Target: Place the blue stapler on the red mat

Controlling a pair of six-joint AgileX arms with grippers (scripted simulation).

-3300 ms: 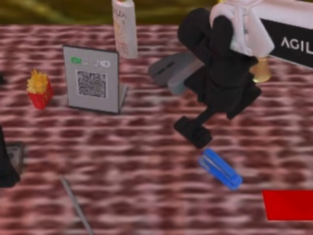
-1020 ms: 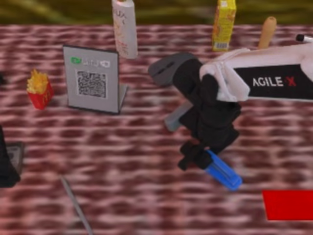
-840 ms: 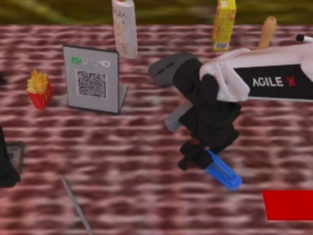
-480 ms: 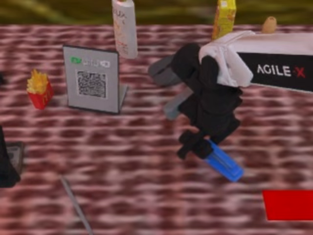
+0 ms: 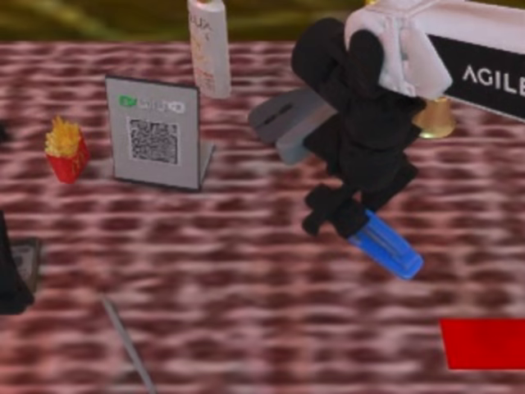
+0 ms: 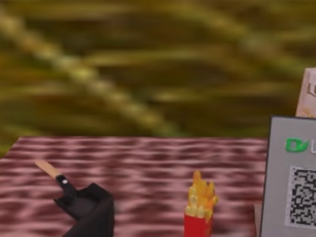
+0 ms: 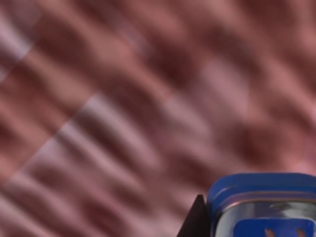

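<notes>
Between the right gripper [image 5: 343, 220] jaws, one end of the blue stapler [image 5: 387, 245] held tight, tilted above the tabletop [image 5: 246, 279], red mat [image 5: 482, 343] well apart at the right edge, left arm parked far left.

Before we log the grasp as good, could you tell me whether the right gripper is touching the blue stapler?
Touching. In the top view the right gripper is closed over one end of the blue stapler; the right wrist view shows a dark fingertip flush against its side.
</notes>
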